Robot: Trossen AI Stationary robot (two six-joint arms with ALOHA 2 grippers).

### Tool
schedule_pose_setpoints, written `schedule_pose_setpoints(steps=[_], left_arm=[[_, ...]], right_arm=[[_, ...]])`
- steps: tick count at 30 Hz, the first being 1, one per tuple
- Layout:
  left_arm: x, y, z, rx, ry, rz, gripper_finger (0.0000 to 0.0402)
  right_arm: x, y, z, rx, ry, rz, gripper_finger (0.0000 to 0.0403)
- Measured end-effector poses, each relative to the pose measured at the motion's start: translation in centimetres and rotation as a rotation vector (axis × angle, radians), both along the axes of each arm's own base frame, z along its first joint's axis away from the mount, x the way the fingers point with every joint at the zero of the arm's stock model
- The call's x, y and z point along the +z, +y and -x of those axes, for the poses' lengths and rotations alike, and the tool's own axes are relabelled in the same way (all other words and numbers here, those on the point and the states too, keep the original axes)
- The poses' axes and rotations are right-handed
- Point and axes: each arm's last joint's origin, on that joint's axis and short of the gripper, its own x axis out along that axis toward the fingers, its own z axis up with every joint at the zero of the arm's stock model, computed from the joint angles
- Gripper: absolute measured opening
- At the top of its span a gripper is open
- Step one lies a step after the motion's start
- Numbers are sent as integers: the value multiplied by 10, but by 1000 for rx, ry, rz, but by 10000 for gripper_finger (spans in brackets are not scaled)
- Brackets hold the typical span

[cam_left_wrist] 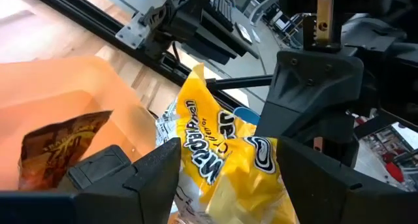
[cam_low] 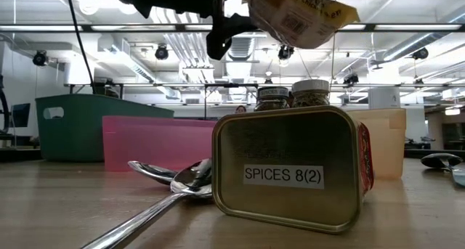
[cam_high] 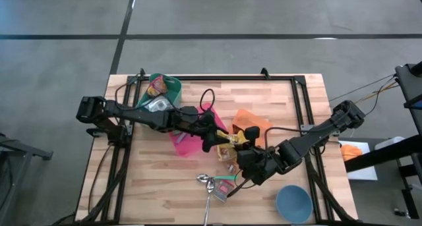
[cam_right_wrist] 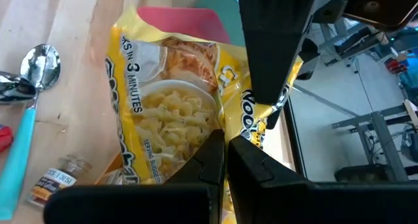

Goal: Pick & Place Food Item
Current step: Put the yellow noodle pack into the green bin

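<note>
Yellow crinkled foil between two dark fingers: left pincer (cam_left_wrist: 225,178) spread wide around the yellow plastic pasta packet (cam_left_wrist: 215,152), pads closing on its two flanks, but no grip on the packet yet. Carried clear of the wooden slatted surface (cam_high: 158,186), seen from table height hanging well above the brass-coloured spice tin (cam_low: 290,169). Long axis of the packet lying roughly along the line from the left pincer (cam_high: 221,137) toward the right pincer (cam_high: 254,163), the packet (cam_high: 236,139) between them. Just beyond the fingertips, to one side: translucent orange plastic bin (cam_left_wrist: 72,106) with a brown foil pouch (cam_left_wrist: 59,152) already inside; probably the drop spot, calling for a short sideways carry and no turn of the wrist. Right pincer (cam_right_wrist: 225,155) pressed together on the packet's thin edge, holding it until the left pincer has closed. Farther out: pink flat bin (cam_high: 188,139), green tub (cam_high: 165,87), blue bowl (cam_high: 293,203), metal spoons (cam_low: 167,180).
</note>
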Motion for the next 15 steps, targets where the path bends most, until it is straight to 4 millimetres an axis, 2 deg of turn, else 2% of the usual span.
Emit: schedule_pose_setpoints(steps=[5, 15], left_arm=[[0, 0, 0, -10, -3, -5, 199], [1, 0, 0, -21, -9, -24, 24]], right_arm=[[0, 0, 0, 0, 0, -1, 8], [0, 0, 0, -9, -7, -19, 8]])
